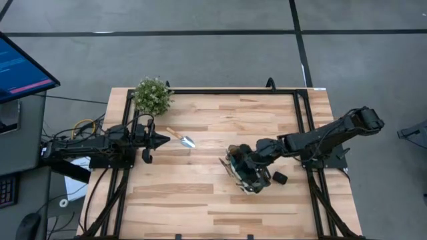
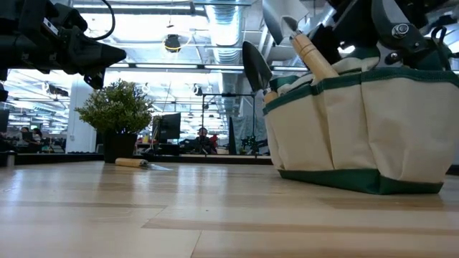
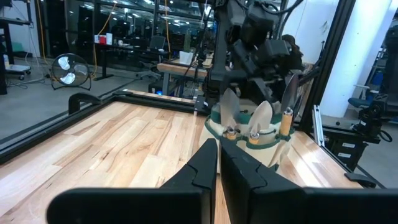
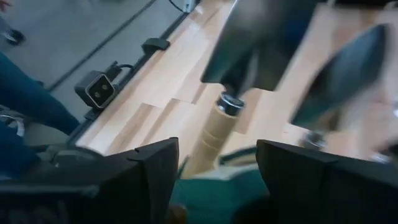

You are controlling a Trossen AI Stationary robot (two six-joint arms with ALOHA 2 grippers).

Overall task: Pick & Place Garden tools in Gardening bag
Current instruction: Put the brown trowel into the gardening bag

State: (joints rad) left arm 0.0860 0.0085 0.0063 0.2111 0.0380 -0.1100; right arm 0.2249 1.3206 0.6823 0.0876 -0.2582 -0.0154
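A small trowel with a pale wooden handle and silver metal blade (image 1: pixel 180 137) lies flat on the light wooden plank table (image 1: pixel 200 193), just beside the tip of the left tool (image 1: pixel 160 141). Its long axis runs diagonally, handle toward the bushy green potted plant (image 1: pixel 152 95) at the table's far left corner, blade pointing toward the table's middle. The left tool hangs above the table with its two dark fingers pressed together, holding nothing.

The beige canvas gardening bag with green trim (image 2: pixel 358 129) stands on the right half of the table. The right tool (image 4: pixel 217 168) sits directly over the bag's mouth, its fingers parted with a gap between them and gripping nothing; a wooden-handled tool (image 4: pixel 214 134) stands between them, untouched, handle down in the bag and dark metal head up.

The high view hides the bag almost wholly under the right arm. The low view shows the bag's side and two tools rising from it: a dark blade (image 2: pixel 256 66) standing upright and a wooden handle (image 2: pixel 312 56) leaning toward the left arm's side. The left wrist view shows three tool heads (image 3: pixel 258 115) standing up out of the bag. No writing can be read on the bag or tools.
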